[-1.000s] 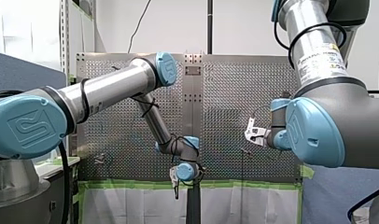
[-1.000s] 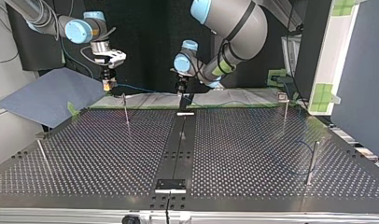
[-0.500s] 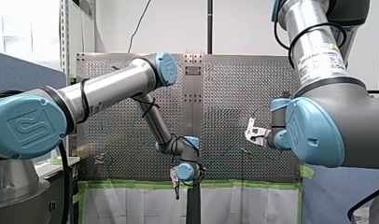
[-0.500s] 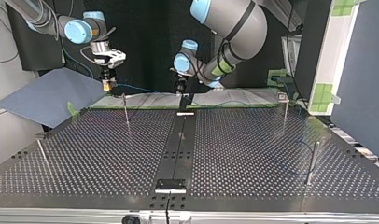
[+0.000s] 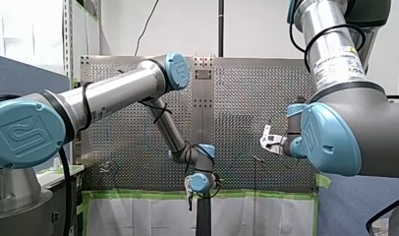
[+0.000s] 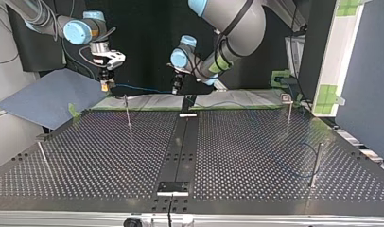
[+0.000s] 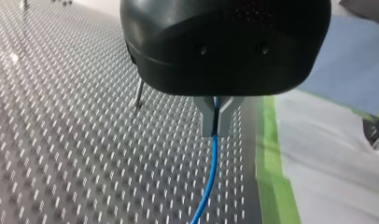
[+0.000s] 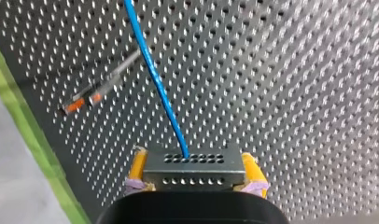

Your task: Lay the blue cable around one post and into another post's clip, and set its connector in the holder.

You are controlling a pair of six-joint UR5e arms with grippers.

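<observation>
**Blue cable held in the air between two grippers at the table's far edge**

Counted: two arms, two grippers, one blue cable (image 7: 210, 177), one connector (image 8: 194, 164). Four posts in top view: far-left post (image 6: 127, 111), far-right post (image 6: 289, 113), near-right post (image 6: 317, 163), near-left post (image 6: 42, 157), the last one leaning.

Left gripper (image 7: 215, 122): metal fingers pinched narrow on the blue cable, above the perforated table (image 7: 61, 140), near the green tape (image 7: 269, 163). Right gripper (image 8: 195, 168): yellow pads clamped on both sides of the connector, cable running out of its holed face. Part of the cable off the table, strung from one gripper to the other along the top view's far edge, above the far-left post.

Versus 1.0 s ago: left gripper shifted toward the top view's left, closer to the right gripper; slightly lower and further right in front view. Right gripper nudged a touch left in top view. Posts unmoved.
</observation>
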